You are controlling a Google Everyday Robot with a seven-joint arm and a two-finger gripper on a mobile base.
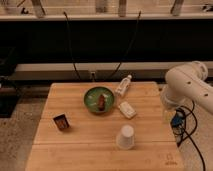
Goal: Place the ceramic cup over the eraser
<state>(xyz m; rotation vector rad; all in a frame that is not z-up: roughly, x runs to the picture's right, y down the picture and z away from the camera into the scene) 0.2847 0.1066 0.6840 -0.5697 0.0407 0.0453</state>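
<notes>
The white ceramic cup (126, 136) stands on the wooden table (90, 150) at the front, right of the middle, with its narrow end up. The eraser (61, 122), a small dark block with an orange-brown face, stands near the table's left side, well apart from the cup. My white arm (187, 85) reaches in from the right. The gripper (169, 111) hangs at its lower end, just off the table's right edge, behind and to the right of the cup. It holds nothing that I can see.
A green bowl (99, 99) with a brown item in it sits at the back middle. A white plastic bottle (123, 86) lies behind it to the right. A white flat block (127, 109) lies between the bowl and the cup. Cables hang off the table's right side.
</notes>
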